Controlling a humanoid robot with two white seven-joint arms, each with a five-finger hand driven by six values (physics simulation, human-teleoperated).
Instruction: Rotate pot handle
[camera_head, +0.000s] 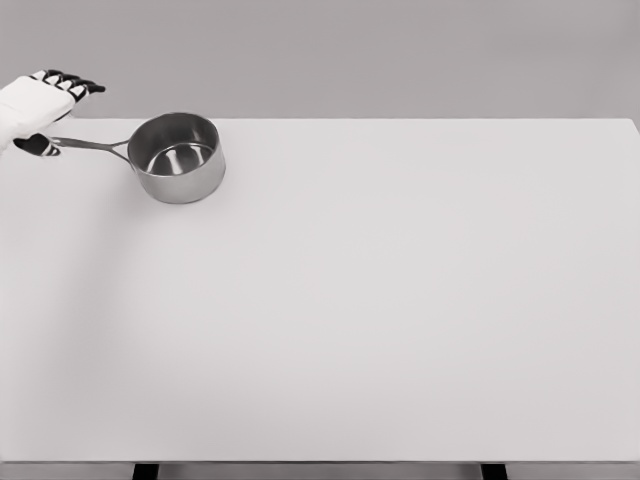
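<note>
left robot hand (45, 105) open at pot handle (88, 146) end, fingers above, thumb below | pot (178, 157) upright on table (380, 300)

Only the left hand (45, 105) shows, at the upper left edge of the head view. Its back is a smooth white shell, rounded and blocky, with no screws, cables or markings that can be made out. The fingers (72, 84) are banded: white segments alternate with black joints, and the tips are black. A dark, rounded part, probably the thumb, shows below the white shell. The wrist and arm are cut off by the frame edge. The render is soft, so finer detail cannot be told
</note>
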